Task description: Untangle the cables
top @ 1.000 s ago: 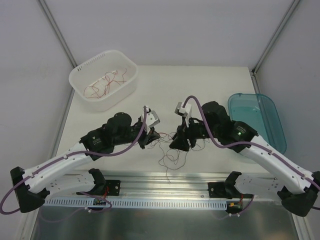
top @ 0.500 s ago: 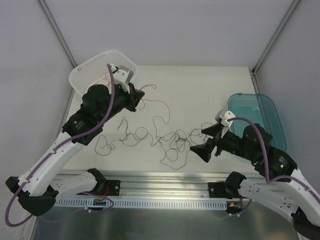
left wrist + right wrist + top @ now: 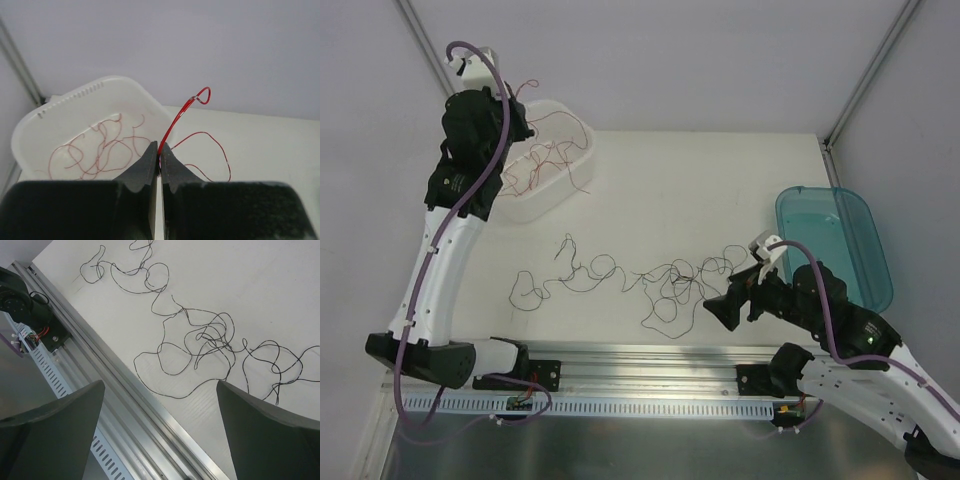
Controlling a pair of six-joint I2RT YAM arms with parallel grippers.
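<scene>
Table: black cables lay tangled near front middle. White basket at far left held red cables. Right gripper spread wide, empty, near black cables. Left gripper pinched together on red cable above basket.

White basket on the table far left, teal bin right

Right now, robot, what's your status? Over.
Left gripper shut on a red cable above the white basket. Right gripper open, over the black cables, tangled on the table. Nothing seen in the way.
</scene>
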